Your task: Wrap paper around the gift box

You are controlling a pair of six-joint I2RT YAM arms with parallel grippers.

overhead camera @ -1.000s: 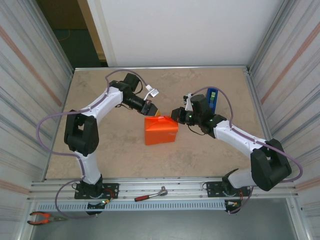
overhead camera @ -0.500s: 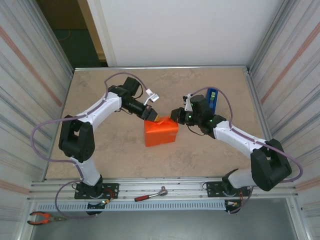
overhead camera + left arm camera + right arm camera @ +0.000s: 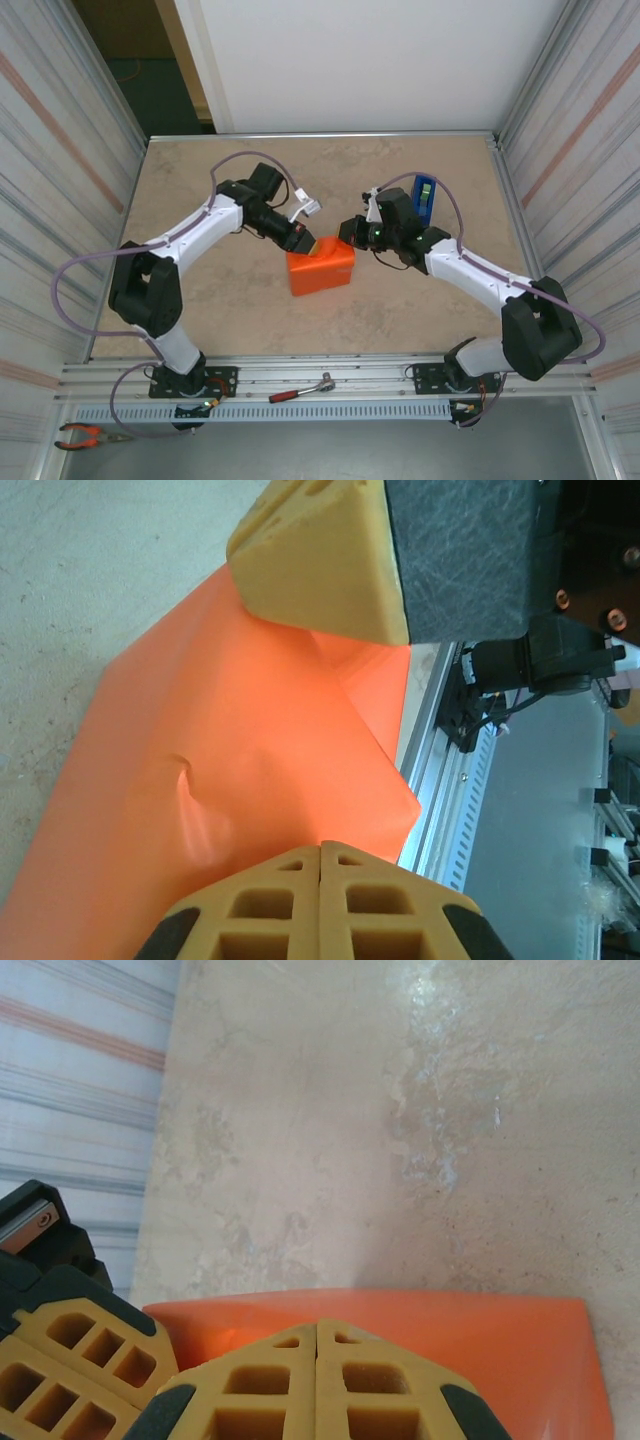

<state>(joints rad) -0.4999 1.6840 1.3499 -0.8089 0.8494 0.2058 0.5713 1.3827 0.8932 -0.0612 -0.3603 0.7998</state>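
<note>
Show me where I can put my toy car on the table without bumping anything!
Bare table lies between the orange paper and the front rail, and along the back wall. It's crowded in the middle, where the left gripper and right gripper meet the paper.

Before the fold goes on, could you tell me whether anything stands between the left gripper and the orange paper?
Nothing visible does. The left gripper is near the middle of the paper's top edge, with the sheet lying directly between its closed fingers. The blue tape dispenser stands well aside, to the right.
</note>
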